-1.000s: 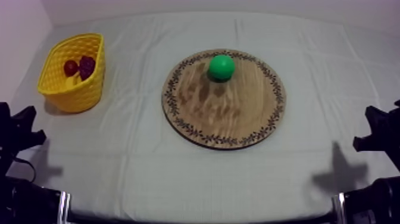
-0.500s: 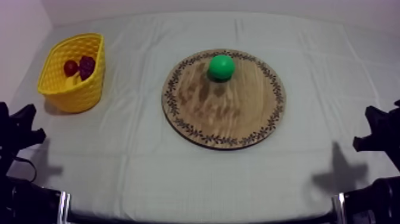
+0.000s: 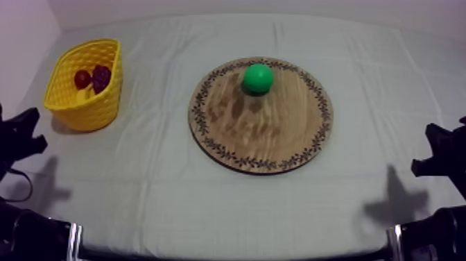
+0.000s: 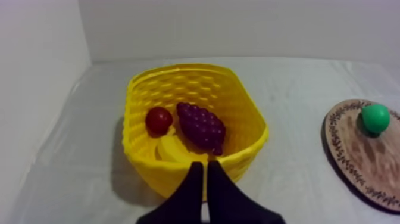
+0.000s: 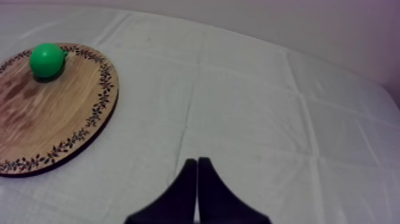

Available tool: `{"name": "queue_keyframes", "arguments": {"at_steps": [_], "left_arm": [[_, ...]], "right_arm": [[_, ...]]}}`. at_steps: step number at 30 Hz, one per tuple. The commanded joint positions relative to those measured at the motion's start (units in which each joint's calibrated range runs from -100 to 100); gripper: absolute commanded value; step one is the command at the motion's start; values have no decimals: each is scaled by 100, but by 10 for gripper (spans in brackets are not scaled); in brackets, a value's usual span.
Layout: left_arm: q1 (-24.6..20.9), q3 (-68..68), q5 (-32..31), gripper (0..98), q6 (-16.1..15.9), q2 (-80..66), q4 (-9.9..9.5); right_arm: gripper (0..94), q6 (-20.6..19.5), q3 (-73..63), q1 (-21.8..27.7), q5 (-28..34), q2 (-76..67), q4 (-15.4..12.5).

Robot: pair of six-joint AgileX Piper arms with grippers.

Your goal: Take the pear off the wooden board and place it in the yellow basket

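The pear [image 3: 258, 78], a round green toy, sits on the wooden board [image 3: 263, 132], close inside the patterned rim on the side toward the tabletop's far edge, with nothing touching it. The board lies flat about the middle of the tabletop. Well apart from it, near the far left corner, stands the yellow basket [image 3: 83, 111], which holds a small red fruit [image 3: 82, 78], a bunch of grapes [image 3: 101, 78] beside it, and a banana [image 4: 172, 149] lying under both. The grey-white cloth [image 3: 229, 201] covers the whole tabletop and shows straight fold creases and soft wrinkles. A plain pale wall [image 4: 238, 30] rises behind the far edge and along the left edge. The left gripper [image 4: 202, 168] is well above the tabletop at the left edge, facing the basket, its fingers pressed together into a narrow wedge and holding nothing. The right gripper [image 5: 197, 162] sits at the near right corner, its fingers likewise together and empty.
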Motion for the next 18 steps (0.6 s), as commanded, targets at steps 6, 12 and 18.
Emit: {"name": "queue_keyframes", "arguments": {"at_steps": [6, 12, 18], "left_arm": [[94, -1912, 56, 1, 54, 2285, 34], [198, -3090, -17, 1, -82, 3766, 63], [457, -4417, 300, 1, -166, 4918, 66]], "right_arm": [[3, 1, 0, 0, 2, -5, 2], [3, 1, 0, 0, 2, -5, 2], [3, 1, 0, 0, 2, -5, 2]]}}
